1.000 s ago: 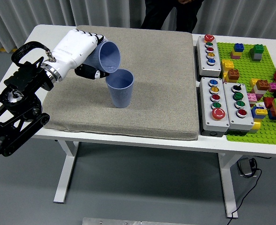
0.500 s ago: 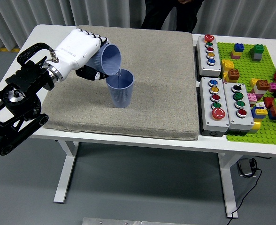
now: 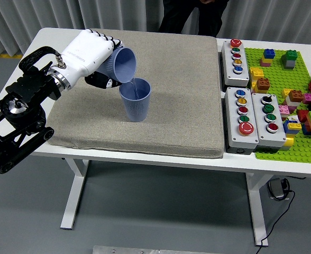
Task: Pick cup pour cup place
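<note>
left hand [image 3: 87, 55] with fingers closed around tilted cup [image 3: 121, 65], rim over upright cup [image 3: 135, 100] on grey mat [image 3: 176, 106]. faint print on hand, unreadable.

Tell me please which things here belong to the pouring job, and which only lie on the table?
Part of the job:
- left hand, holding the tilted cup
- upright cup under it, on the grey mat

Only lying about:
- three button boxes, right of the mat
- green plate with toy bricks
- person standing at the far side
</note>
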`<state>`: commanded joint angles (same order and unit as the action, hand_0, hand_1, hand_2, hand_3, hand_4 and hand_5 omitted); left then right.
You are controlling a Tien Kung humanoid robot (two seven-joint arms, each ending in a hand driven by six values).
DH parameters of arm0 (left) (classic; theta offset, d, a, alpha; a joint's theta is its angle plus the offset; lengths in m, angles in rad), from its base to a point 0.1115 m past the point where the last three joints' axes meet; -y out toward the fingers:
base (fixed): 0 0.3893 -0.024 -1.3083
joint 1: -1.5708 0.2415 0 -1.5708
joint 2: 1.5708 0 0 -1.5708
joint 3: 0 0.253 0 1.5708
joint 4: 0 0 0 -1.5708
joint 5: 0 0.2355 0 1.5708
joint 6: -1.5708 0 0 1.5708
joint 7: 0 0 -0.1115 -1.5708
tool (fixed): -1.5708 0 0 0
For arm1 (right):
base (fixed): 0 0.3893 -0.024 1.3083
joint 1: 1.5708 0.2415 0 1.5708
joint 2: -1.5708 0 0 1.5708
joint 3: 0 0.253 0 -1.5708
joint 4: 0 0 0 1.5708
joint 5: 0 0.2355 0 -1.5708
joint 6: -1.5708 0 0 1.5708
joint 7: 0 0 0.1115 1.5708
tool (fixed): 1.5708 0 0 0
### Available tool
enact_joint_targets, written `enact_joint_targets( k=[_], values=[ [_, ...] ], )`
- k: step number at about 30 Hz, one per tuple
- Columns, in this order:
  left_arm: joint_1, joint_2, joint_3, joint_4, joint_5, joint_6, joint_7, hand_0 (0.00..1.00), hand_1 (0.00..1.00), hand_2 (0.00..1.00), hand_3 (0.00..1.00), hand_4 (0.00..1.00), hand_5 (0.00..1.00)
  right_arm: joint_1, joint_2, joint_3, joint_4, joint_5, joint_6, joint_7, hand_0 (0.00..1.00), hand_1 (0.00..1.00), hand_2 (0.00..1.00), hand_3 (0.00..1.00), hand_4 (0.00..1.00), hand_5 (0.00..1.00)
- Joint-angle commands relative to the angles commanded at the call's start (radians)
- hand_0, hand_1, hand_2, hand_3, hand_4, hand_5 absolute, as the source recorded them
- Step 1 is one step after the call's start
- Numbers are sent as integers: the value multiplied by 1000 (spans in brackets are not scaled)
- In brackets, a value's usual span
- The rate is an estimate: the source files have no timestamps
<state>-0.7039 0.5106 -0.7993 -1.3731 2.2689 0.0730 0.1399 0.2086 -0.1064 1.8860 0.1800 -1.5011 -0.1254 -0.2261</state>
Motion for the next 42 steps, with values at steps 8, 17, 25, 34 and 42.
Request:
enact_joint_targets(
  k=[8, 17, 25, 34, 42],
  values=[
    [-21, 12, 25, 8, 0, -1, 2, 491, 449, 466, 474, 789, 197, 3, -1, 1, 0, 1, -1, 1, 698, 632, 587, 590, 2, 222],
    [-43, 15, 51, 13, 0, -5, 8, 491, 450, 466, 474, 788, 196, 9, -2, -1, 0, 6, -1, 1, 698, 632, 587, 590, 2, 224],
    [-46, 17, 51, 14, 0, -6, 9, 492, 450, 466, 474, 784, 193, 8, -3, -1, 0, 5, -2, 2, 698, 632, 587, 590, 2, 228],
    [-59, 24, 68, 12, 0, -7, 17, 492, 451, 466, 474, 782, 193, 6, -1, 0, 0, 4, -3, 1, 697, 632, 587, 590, 2, 227],
    [-75, 32, 93, 10, 0, -10, 26, 492, 452, 467, 477, 782, 187, 1, 0, 0, 0, 3, -3, 0, 697, 632, 586, 590, 2, 224]
  ],
)
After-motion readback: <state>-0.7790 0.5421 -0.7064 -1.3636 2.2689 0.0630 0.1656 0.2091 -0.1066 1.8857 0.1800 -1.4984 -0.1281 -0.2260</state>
